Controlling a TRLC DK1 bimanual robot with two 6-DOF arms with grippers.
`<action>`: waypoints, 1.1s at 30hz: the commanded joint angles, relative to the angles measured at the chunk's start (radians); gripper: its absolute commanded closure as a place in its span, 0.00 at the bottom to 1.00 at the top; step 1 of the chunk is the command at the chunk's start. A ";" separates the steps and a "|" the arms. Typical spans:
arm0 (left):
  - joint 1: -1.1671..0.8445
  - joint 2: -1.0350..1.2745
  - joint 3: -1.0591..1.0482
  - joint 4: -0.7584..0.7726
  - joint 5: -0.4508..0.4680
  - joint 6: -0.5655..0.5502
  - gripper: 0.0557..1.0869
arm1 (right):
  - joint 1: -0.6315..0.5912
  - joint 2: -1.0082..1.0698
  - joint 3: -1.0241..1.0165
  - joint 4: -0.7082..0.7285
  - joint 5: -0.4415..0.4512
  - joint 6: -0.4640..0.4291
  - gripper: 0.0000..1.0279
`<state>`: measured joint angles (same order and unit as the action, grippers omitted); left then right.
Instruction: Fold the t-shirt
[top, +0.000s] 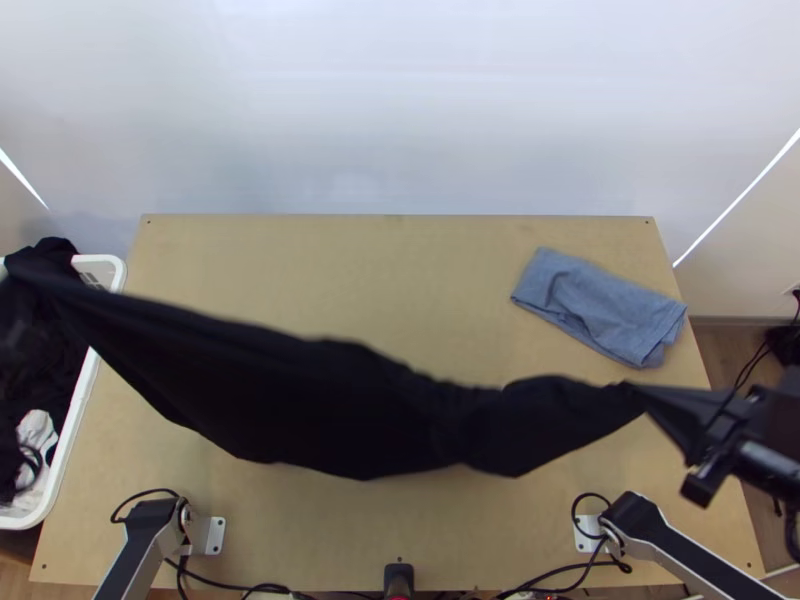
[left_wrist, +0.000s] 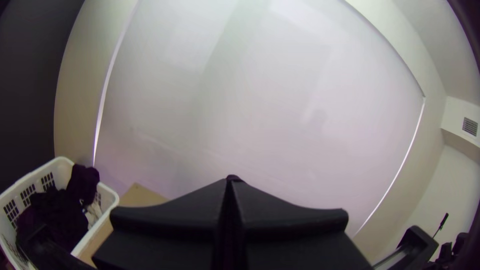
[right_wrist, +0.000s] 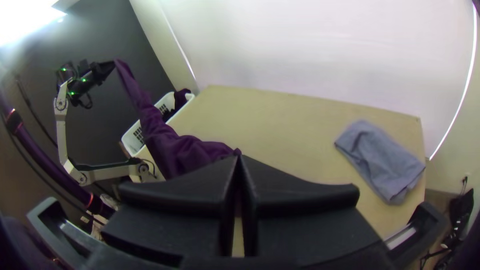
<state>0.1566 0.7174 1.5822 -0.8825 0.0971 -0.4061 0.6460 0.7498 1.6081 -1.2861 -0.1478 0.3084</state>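
Observation:
A black t-shirt (top: 330, 400) hangs stretched between the two grippers above the table, loosely bunched lengthwise, its middle sagging. My right gripper (top: 637, 390) is shut on its right end in the top view; in the right wrist view the tips of that gripper (right_wrist: 239, 156) meet on the cloth, which looks purple there. In the left wrist view my left gripper (left_wrist: 230, 181) is closed, with a bit of dark cloth at its tips. The right wrist view shows this same gripper (right_wrist: 113, 65) raised high, pinching the far end of the t-shirt (right_wrist: 175, 147).
A folded grey-blue cloth (top: 600, 305) lies at the right back of the wooden table (top: 400, 270). At the left edge stands a white basket (top: 75, 420) holding dark and white clothes, partly beneath the t-shirt's left end. Cables run along the near edge.

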 joint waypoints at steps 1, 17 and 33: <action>-0.022 -0.121 -0.148 -0.130 0.107 -0.057 0.97 | 0.027 -0.101 -0.255 0.013 -0.042 0.026 0.97; -0.100 0.353 -0.306 0.293 0.056 -0.028 0.97 | -0.157 0.280 -0.478 0.711 -0.082 -0.212 0.97; -0.060 1.105 0.410 0.320 -0.042 -0.025 0.97 | -0.407 0.985 0.185 0.923 -0.124 -0.158 0.97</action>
<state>0.0635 1.5375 1.6016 -0.4885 0.0704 -0.4191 0.3244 1.4738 1.4559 -0.3813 -0.2604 0.1192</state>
